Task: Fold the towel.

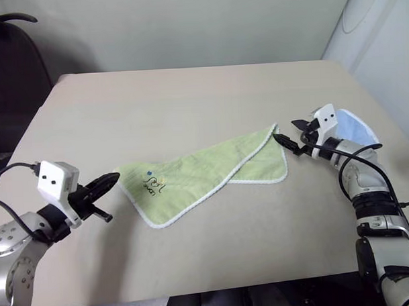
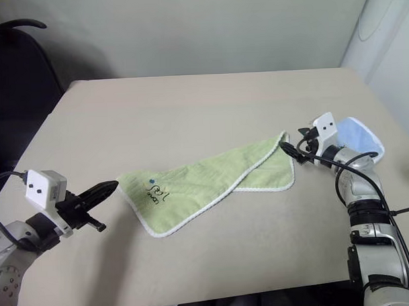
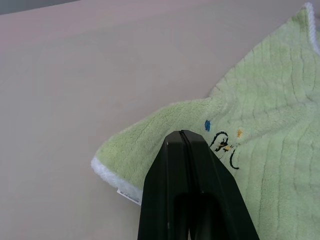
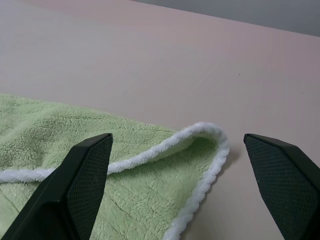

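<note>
As the head camera's left eye looks down over the beige worktop (image 1: 189, 106), the light green towel (image 1: 205, 173) lies near its middle, folded over on itself into a long slanting shape with white edging. A small dark embroidered mark (image 1: 154, 187) sits near the towel's end on the robot's left. The left end effector (image 1: 105, 185) hovers just beside that end, its two black fingers pressed together and holding nothing. The right end effector (image 1: 290, 138) is at the towel's opposite corner, fingers spread apart, with no cloth between them. A light blue cloth (image 1: 355, 127) lies on the worktop behind the right wrist, apart from the towel.

The right eye gives the same layout, with a dark chair (image 2: 20, 79) beyond the worktop's far left corner.

In the left wrist view, the closed fingers (image 3: 190, 185) sit above the towel's corner, the embroidered mark just beyond their tips.

In the right wrist view, the two fingers (image 4: 75, 190) stand wide apart on either side of the towel's upturned, white-edged corner (image 4: 207, 132), neither touching it.
</note>
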{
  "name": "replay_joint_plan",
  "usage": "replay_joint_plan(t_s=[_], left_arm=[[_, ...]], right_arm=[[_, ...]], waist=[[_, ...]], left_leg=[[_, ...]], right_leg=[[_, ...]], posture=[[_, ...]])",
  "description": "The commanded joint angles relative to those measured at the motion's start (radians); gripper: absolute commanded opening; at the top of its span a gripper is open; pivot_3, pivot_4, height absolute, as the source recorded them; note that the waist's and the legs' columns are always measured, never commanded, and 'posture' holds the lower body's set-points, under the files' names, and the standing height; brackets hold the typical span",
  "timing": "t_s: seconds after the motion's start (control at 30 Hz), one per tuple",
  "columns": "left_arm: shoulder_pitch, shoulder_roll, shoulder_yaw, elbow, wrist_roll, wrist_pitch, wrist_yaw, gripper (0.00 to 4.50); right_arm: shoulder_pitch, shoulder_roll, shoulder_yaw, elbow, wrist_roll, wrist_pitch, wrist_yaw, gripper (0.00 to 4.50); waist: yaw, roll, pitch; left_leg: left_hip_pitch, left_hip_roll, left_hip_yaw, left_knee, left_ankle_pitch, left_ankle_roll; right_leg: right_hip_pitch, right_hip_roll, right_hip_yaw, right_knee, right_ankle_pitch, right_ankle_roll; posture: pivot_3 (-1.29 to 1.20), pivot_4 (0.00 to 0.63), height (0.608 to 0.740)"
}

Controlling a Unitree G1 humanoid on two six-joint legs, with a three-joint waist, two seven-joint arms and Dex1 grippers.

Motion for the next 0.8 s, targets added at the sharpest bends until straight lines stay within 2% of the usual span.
replay_joint_plan(t_s=[0.03, 0.47, 0.8], left_arm=[[-0.017, 0.014, 0.003, -0.039, -0.012, 0.001, -0.001, 0.0], [-0.036, 0.047, -0.019, -0.042, -0.005, 0.018, -0.028, 0.0], [-0.075, 0.013, -0.09, -0.035, 0.029, -0.005, -0.008, 0.0]], right_arm=[[-0.005, -0.005, -0.018, -0.009, 0.007, -0.033, 0.004, 4.44], [-0.008, -0.005, -0.011, 0.01, -0.007, -0.063, 0.001, 4.44], [-0.094, -0.037, 0.059, 0.162, -0.123, -0.24, 0.02, 4.44]], waist=[[0.0, 0.0, 0.0], [-0.001, 0.0, 0.0], [-0.002, 0.0, 0.0]], left_leg=[[0.0, 0.0, 0.0, 0.0, 0.0, 0.0], [0.0, 0.0, 0.0, 0.0, 0.0, 0.0], [0.0, 0.0, 0.0, 0.0, -0.001, 0.0]], right_leg=[[0.0, 0.0, 0.0, 0.0, 0.0, 0.0], [0.0, 0.0, 0.0, 0.0, 0.0, 0.0], [0.0, 0.0, 0.0, 0.0, 0.0, 0.0]], posture=[[0.0, 0.15, 0.74], [0.0, 0.15, 0.74], [0.0, 0.15, 0.74]])
